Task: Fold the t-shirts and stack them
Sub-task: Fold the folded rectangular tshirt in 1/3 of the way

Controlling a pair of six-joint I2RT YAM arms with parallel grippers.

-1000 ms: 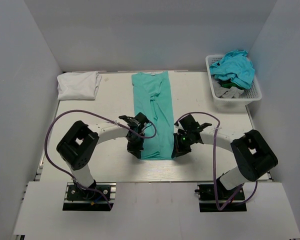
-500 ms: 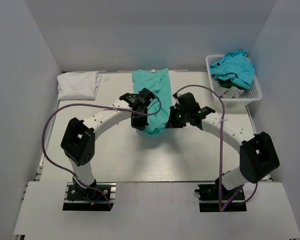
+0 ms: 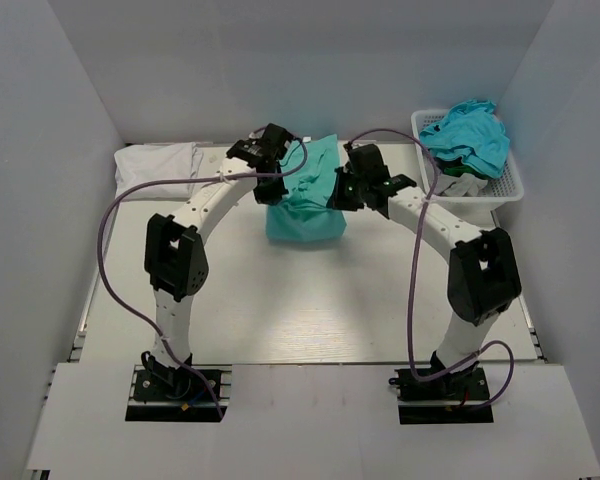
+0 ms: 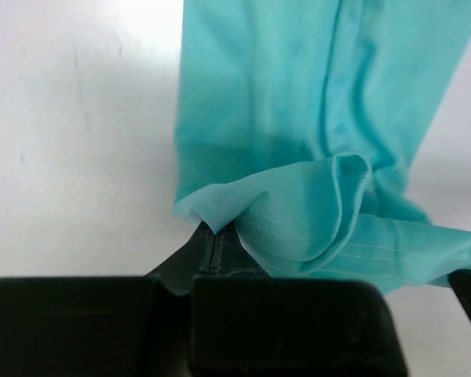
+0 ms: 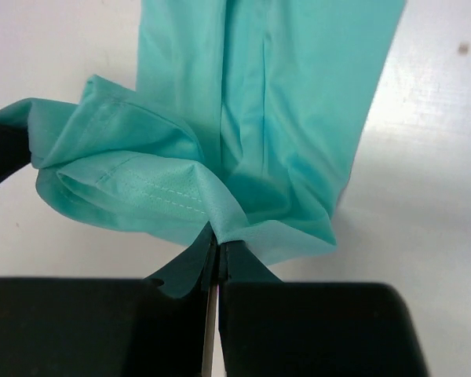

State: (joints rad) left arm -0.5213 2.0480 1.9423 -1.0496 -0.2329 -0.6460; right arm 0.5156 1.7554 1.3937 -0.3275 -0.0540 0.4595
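The left fingers (image 3: 273, 190) and the right fingers (image 3: 337, 196) are each pinched shut on a hem corner of the mint-green t-shirt (image 3: 305, 218). The shirt lies as a long strip on the worktop (image 3: 280, 300), its raised end doubled over between the two pairs of fingers and the rest spread flat beneath and ahead of them. In the wrist views the cloth bunches right at the tips of the left fingers (image 4: 213, 239) and the right fingers (image 5: 217, 236), and sags in a loose pouch between them. The step looks like the half-fold, hem to collar. To do it well, I would hold both pairs of fingers level and draw them slightly apart so the sag pulls taut. Then carry the hem until it sits over the collar edge ahead of the fingers, lower it flat, and release both sides together so the edge lands square. The white t-shirt (image 3: 160, 160) lies folded well off to the outer side of the left fingers. The turquoise t-shirts (image 3: 468, 135) sit in the basket (image 3: 465, 202), well off to the outer side of the right fingers.
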